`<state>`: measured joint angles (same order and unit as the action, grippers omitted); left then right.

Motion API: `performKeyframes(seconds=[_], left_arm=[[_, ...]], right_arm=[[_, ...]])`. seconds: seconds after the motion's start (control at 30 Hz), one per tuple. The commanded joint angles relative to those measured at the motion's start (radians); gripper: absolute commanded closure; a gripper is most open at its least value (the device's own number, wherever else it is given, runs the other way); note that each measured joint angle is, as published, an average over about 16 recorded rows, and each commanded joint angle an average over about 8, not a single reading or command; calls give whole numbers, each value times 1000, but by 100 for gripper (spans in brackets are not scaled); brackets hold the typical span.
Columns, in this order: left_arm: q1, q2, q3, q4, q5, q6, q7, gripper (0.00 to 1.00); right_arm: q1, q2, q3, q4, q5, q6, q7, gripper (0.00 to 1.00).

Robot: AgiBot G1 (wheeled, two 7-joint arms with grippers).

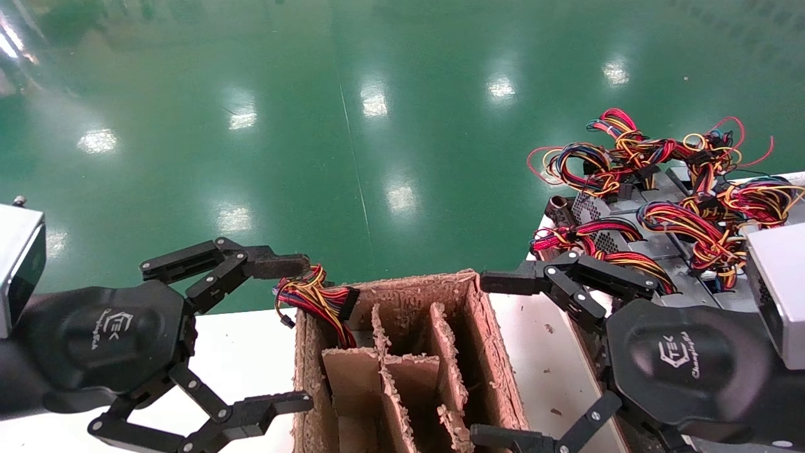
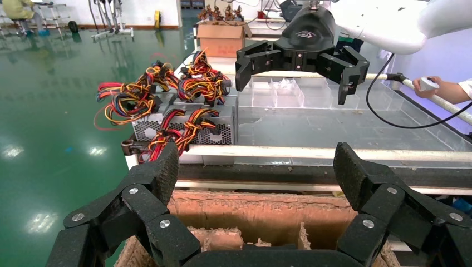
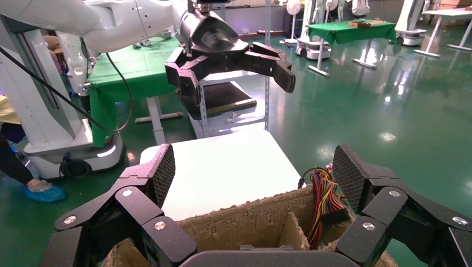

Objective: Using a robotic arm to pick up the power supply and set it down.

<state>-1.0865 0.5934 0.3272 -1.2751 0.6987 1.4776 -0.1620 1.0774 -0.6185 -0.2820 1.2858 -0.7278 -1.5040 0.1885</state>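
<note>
power supplies (image 1: 654, 242) are grey metal boxes with perforated vent sides, stacked side by side on the table's right end (image 1: 780, 179), each topped with a tangle of red, yellow, black and blue wires with black connectors. left wrist view shows the same stack (image 2: 183, 125), vent mesh facing the camera, wires spilling over the front edge. one more wire bundle (image 1: 314, 299) hangs over the far-left corner of the cardboard box (image 1: 490, 352); the unit under it sits down in that corner compartment, body mostly hidden by the dividers. right wrist view sees the same bundle (image 3: 323, 200) inside the box corner.

left gripper (image 1: 277, 333) is left of the box, above the white table (image 1: 239, 346), fingers spread wide, nothing between them. its upper fingertip is just beside the hanging bundle; can't tell if it touches.

right gripper (image 1: 497, 358) is on the box's right side, fingers also spread wide and empty, upper finger near the box's far-right corner, lower finger near its near-right edge. the power supply stack is just behind its wrist.

both grippers point inward toward the box from opposite sides, facing each other.
</note>
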Motion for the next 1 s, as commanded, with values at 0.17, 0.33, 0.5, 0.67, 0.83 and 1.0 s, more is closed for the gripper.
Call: performKeyframes(seconds=[0.17,0.33,0.5,0.67,0.83,1.0], left_arm=[[0,0,0,0,0,0,0,0],[0,0,0,0,0,0,0,0],[0,0,0,0,0,0,0,0],[0,0,0,0,0,0,0,0],[0,0,0,0,0,0,0,0],[0,0,0,0,0,0,0,0]], right_arm=[[2,-4,-2,1,3,-5,1,0],[0,0,-1,0,2,0,0,0],[-1,3,1,-1,1,3,0,0],[-2,5,1,-1,-1,6,0,0],[-2,6,2,-1,-1,7,0,0],[-2,7,2,-2,-1,8,-1,0]])
